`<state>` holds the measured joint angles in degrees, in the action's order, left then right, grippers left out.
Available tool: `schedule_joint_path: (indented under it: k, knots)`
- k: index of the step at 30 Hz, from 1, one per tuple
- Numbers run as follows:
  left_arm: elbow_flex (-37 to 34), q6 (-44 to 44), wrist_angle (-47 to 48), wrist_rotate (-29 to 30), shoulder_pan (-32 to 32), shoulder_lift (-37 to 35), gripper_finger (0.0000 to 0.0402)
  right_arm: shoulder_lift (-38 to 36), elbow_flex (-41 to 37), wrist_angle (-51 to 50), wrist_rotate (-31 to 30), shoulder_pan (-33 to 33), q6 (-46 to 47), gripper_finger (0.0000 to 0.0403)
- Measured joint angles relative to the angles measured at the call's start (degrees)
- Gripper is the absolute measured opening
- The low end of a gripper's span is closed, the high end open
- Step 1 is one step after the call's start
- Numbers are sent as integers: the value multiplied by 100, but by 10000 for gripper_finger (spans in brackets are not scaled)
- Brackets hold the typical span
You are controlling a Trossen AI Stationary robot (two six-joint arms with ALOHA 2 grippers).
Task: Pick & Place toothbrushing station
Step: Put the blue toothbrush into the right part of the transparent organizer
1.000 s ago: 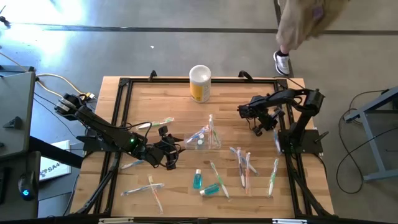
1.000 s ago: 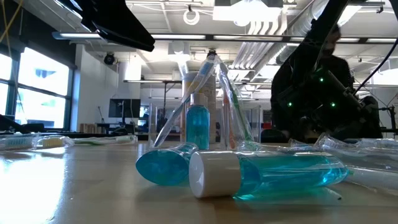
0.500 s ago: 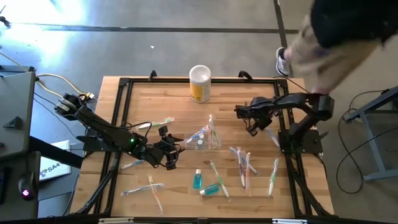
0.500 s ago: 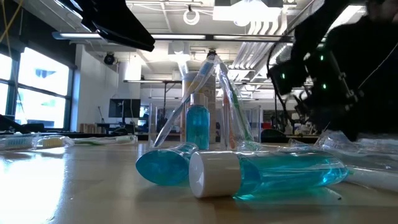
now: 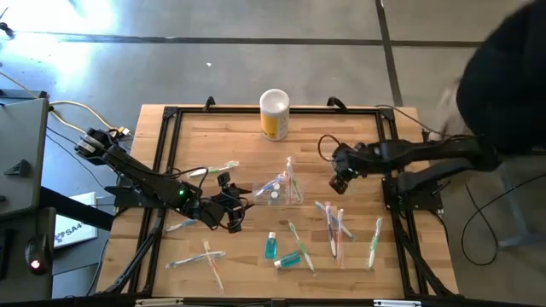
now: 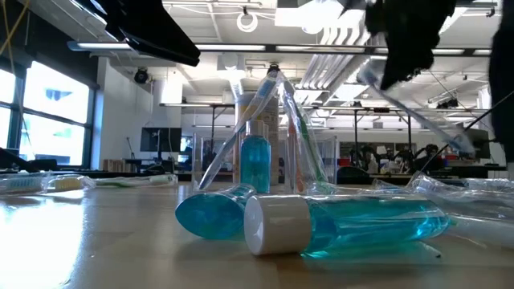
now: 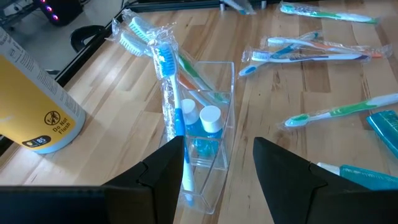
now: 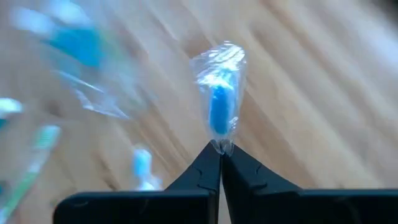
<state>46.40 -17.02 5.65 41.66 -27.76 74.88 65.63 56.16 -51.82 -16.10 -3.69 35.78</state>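
Since the earlier high view, we see the right arm has stretched out flatter toward the picture's left, carrying its right hand (image 5: 342, 181) from right of centre toward the middle, and the person at the upper right has turned into a dark blur filling that corner. The left arm has not moved.

The right hand's fingers (image 8: 208, 171) are pressed together on the tip of a plastic-wrapped toothbrush with a blue head (image 8: 219, 99), held clear above the wooden surface (image 5: 213, 128); in the low view the brush slants down across the upper right. The left hand (image 5: 232, 205) sits left of centre, fingers (image 7: 283, 171) spread, holding nothing, just beside the small clear plastic holder (image 7: 211, 134), which stands at the centre of the high view with wrapped brushes and two white-capped teal tubes (image 7: 202, 127) in it. More wrapped toothbrushes (image 5: 334, 223) and teal tubes (image 5: 281, 252) lie scattered across the lower half of the surface. A yellow canister with a white top (image 5: 274, 114) stands at the upper middle.
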Motion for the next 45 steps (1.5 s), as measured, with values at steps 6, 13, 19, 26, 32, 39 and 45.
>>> schedule_joint_path:
  k: [6, 13, 19, 26, 32, 39, 45]
  knots:
    - [3, -2, -2, -3, -1, -1, 187, -303, -9, 1462, -1472, -1431, -725, 4]
    - [8, 0, -9, -8, -1, 0, 187, 99, -803, 4540, -3370, -2572, -2365, 4]
    - [8, -2, -30, -10, 0, -1, 187, 679, -2091, 8771, -3421, -2691, -4084, 4]
    - [8, 22, -136, -9, 2, -1, 187, 1067, -2531, 9717, -3293, -2360, -4303, 4]
    - [8, 24, -129, 94, 5, -1, 187, 1278, -2529, 9423, -2972, -1992, -3599, 4]
    - [8, 24, -238, 97, 6, -1, 187, 1296, -2527, 8417, -2828, -1581, -2485, 4]
    - [8, 24, -262, 102, 4, -1, 187, 1296, -2527, 7993, -2025, -1323, -1975, 4]
